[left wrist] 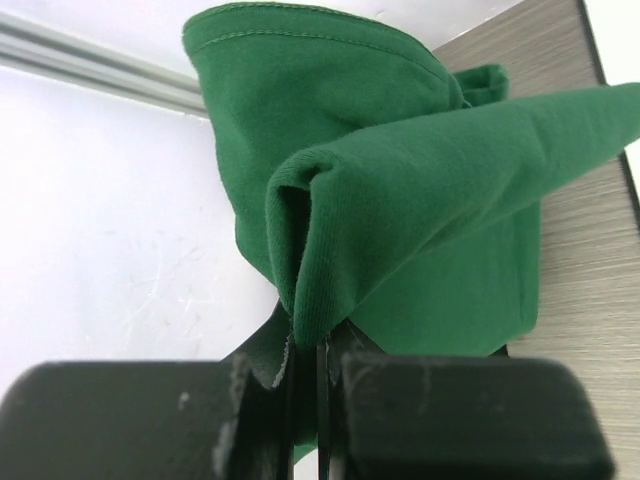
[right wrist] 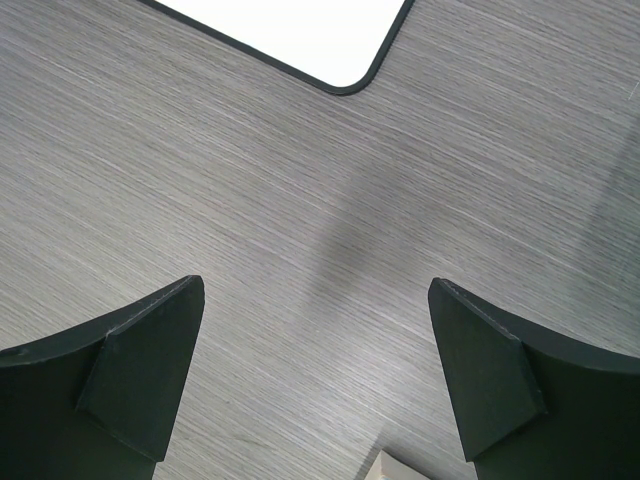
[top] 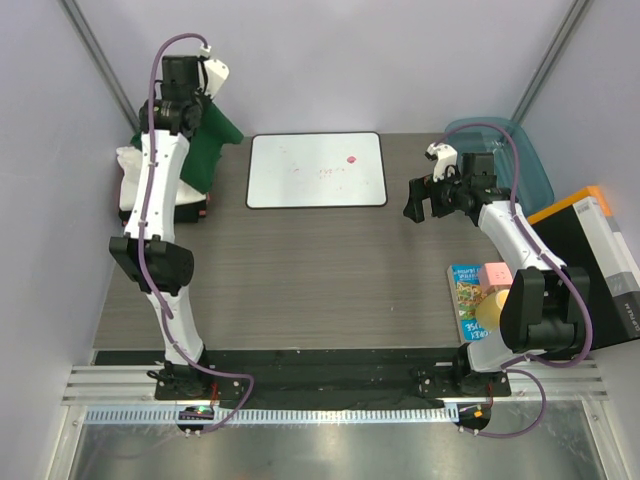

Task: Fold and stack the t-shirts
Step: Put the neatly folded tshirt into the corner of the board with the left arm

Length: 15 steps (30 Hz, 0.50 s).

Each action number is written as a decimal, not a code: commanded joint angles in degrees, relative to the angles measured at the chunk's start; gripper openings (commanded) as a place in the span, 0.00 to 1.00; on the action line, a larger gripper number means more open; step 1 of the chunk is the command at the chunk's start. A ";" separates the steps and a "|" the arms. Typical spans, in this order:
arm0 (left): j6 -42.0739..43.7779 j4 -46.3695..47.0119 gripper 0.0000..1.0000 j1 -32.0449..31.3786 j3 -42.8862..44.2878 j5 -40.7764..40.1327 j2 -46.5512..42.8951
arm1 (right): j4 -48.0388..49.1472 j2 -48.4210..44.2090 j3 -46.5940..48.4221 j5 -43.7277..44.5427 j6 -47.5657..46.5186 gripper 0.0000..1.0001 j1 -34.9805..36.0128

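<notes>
A dark green t-shirt (top: 216, 140) hangs bunched at the table's far left corner. My left gripper (top: 190, 108) is raised there and shut on a fold of it. In the left wrist view the green cloth (left wrist: 400, 200) fills the frame, pinched between the jaws of the left gripper (left wrist: 322, 375). Under and beside it lie a folded white t-shirt (top: 128, 178) and a black t-shirt (top: 188, 212), partly hidden by the left arm. My right gripper (top: 418, 200) hovers over bare table to the right of the board. Its jaws stand wide open with nothing between them (right wrist: 315, 370).
A white board with a black rim (top: 316, 170) lies flat at the back middle; its corner (right wrist: 300, 30) shows in the right wrist view. A teal tub (top: 525, 155) stands at the back right. A picture book (top: 466, 292) and an orange-and-black box (top: 590, 255) sit at the right.
</notes>
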 commanded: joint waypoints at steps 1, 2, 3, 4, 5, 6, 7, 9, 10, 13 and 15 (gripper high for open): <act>1.49 4.48 0.00 0.74 0.07 -2.73 -3.05 | 2.21 -1.88 0.78 -0.70 -0.46 1.00 -0.07; 1.57 4.65 0.00 1.01 -0.54 -3.17 -3.05 | 2.13 -1.88 0.69 -0.61 -0.38 1.00 0.01; 1.57 4.66 0.00 1.18 -0.80 -3.44 -2.88 | 2.21 -1.88 0.69 -0.52 -0.46 1.00 0.02; 1.57 4.74 0.00 1.88 -1.24 -3.61 -2.70 | 2.21 -2.14 0.52 -0.61 -0.46 1.00 0.02; 1.31 4.92 0.00 2.32 -1.86 -3.61 -2.44 | 2.13 -2.23 0.43 -0.70 -0.46 1.00 -0.07; 0.96 5.18 0.00 2.94 -2.21 -2.74 -2.35 | 2.13 -2.32 0.17 -0.61 -0.46 1.00 -0.07; 0.52 5.27 0.00 4.25 -2.30 -2.30 -1.57 | 2.21 -2.50 0.08 -0.78 -0.38 1.00 -0.07; -0.18 5.62 0.00 5.22 -2.21 -1.68 -0.51 | 2.21 -2.59 -0.10 -0.87 -0.11 1.00 0.02; -0.19 6.15 0.00 5.92 -2.39 -2.03 0.54 | 2.13 -2.67 -0.10 -0.96 -0.02 1.00 -0.07; 0.08 7.47 0.00 6.20 -2.13 -3.78 1.86 | 2.13 -2.85 -0.19 -0.96 -0.20 1.00 -0.07; 0.78 8.43 0.00 6.20 -2.30 -4.75 2.74 | 2.13 -3.02 -0.36 -0.79 -0.29 1.00 -0.07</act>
